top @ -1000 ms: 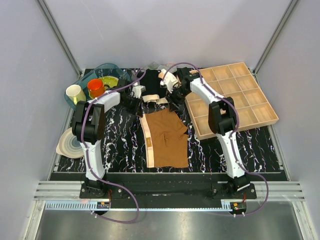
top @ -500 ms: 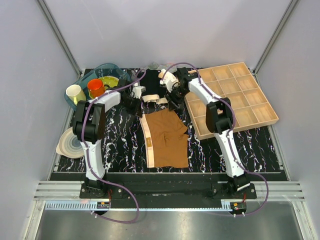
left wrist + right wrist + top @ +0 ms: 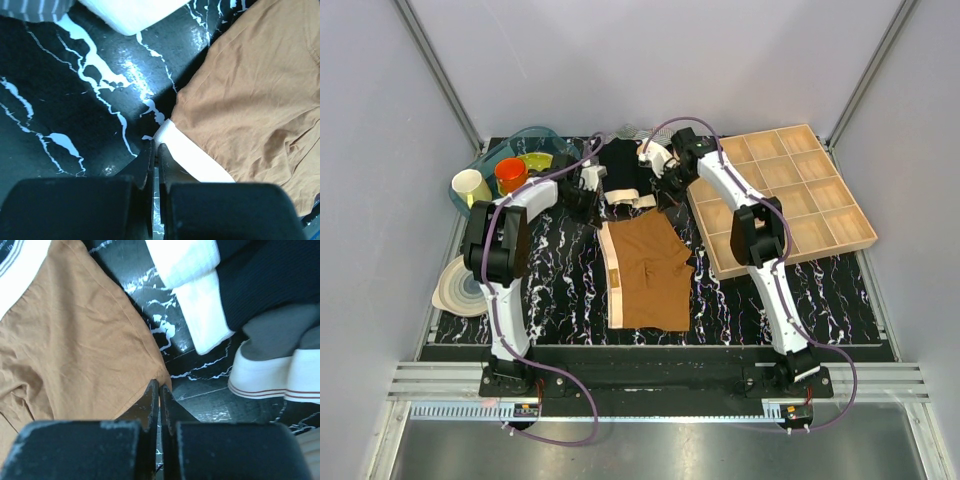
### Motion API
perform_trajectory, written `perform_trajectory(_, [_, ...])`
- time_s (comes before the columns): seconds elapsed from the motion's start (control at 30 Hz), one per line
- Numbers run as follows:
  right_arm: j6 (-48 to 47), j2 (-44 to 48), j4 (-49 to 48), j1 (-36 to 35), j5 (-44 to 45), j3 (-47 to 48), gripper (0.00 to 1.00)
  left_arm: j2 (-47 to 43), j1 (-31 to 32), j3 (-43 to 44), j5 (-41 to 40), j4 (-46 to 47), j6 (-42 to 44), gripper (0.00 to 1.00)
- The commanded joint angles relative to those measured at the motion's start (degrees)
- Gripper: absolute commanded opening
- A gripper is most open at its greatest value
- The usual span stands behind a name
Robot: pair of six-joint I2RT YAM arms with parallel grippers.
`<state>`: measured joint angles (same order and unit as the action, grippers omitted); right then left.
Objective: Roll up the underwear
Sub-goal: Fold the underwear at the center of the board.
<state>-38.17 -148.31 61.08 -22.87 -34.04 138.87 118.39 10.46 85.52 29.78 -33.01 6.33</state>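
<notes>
The underwear (image 3: 650, 275) lies flat on the black marble tabletop, rust-brown with a pale waistband (image 3: 613, 285) along its left side. My left gripper (image 3: 599, 215) sits at its far left corner. In the left wrist view this gripper (image 3: 156, 146) is shut, its tips pinching the corner of the waistband (image 3: 195, 160). My right gripper (image 3: 670, 208) sits at the far right corner. In the right wrist view that gripper (image 3: 159, 385) is shut on the hem corner of the brown underwear (image 3: 75, 350).
A black garment (image 3: 620, 165) with a beige band lies just beyond the grippers. Beside it is a grey garment (image 3: 280, 330) with a white band. The wooden compartment tray (image 3: 800, 256) stands at the right. A blue bowl (image 3: 485, 165) with cups and a plate (image 3: 460, 285) sit at the left.
Both grippers have shut on the far corners of the underwear. The garment has shifted slightly toward the far side, and the right arm has moved with it.
</notes>
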Motion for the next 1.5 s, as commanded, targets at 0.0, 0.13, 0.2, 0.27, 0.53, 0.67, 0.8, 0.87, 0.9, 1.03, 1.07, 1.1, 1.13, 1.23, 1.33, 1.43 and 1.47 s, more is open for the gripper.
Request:
perform_trajectory(0.0, [1.1,2.9,-0.6,0.2,-1.6,4.7,0.00,-3.1,-1.2,2.7,-0.9,2.8,-1.6,0.00])
perform_trajectory(0.13, [1.4,6.8,-2.5,0.3,-1.4,4.7,0.00,-6.4,-1.3,2.0,-2.6,3.7,-1.8,0.00])
perform_trajectory(0.2, [1.4,8.2,-2.6,0.3,-2.6,4.2,0.00,-9.0,-1.3,1.2,-3.9,4.6,-1.8,0.00])
perform_trajectory(0.27, [1.6,10.4,-3.0,0.3,-3.7,2.1,0.00,-11.3,-1.3,-0.9,-5.0,5.5,-1.7,0.00])
perform_trajectory(0.53, [2.0,22.5,-8.2,0.1,-8.6,-14.8,0.00,-22.7,0.1,-11.0,-7.4,6.8,1.4,0.00])
perform_trajectory(0.67, [1.0,29.8,-12.0,-0.9,-10.8,-26.5,0.00,-27.5,1.9,-18.1,-7.2,7.1,4.6,0.00])
perform_trajectory(0.8, [-1.0,38.1,-15.2,-3.3,-10.1,-40.2,0.00,-33.4,4.1,-24.1,-7.6,7.9,8.3,0.00])
perform_trajectory(0.87, [-2.2,40.1,-15.6,-4.7,-9.2,-43.9,0.00,-37.3,5.4,-26.7,-7.5,8.0,10.9,0.00])
perform_trajectory(0.9, [-2.9,42.0,-16.2,-5.0,-8.9,-47.3,0.00,-38.7,5.9,-29.4,-7.6,7.9,11.9,0.00])
perform_trajectory(1.03, [-5.1,46.1,-17.8,-6.0,-8.2,-55.0,0.00,-44.9,7.8,-35.4,-7.1,8.5,17.0,0.00])
perform_trajectory(1.07, [-5.9,46.6,-17.7,-6.3,-8.1,-56.2,0.00,-45.8,8.3,-36.4,-6.8,8.4,18.3,0.00])
perform_trajectory(1.1, [-6.4,47.8,-17.8,-6.7,-8.1,-58.1,0.00,-47.4,8.7,-37.0,-6.8,8.5,18.7,0.00])
perform_trajectory(1.13, [-6.7,48.3,-18.1,-6.9,-8.1,-59.1,0.00,-47.9,9.6,-38.0,-6.6,8.3,19.1,0.00])
perform_trajectory(1.23, [-7.2,49.7,-19.2,-7.4,-7.4,-62.2,0.00,-48.9,10.3,-39.4,-6.7,7.2,19.8,0.00])
perform_trajectory(1.33, [-7.6,50.5,-19.9,-7.4,-6.4,-64.3,0.00,-49.8,12.7,-40.7,-7.9,6.5,20.0,0.00])
perform_trajectory(1.43, [-8.4,51.1,-20.3,-7.4,-5.7,-66.3,0.00,-51.1,14.8,-41.5,-9.5,5.5,20.1,0.00])
perform_trajectory(1.47, [-8.8,51.3,-20.3,-7.4,-5.6,-66.7,0.00,-51.5,15.3,-42.0,-9.7,5.1,20.2,0.00])
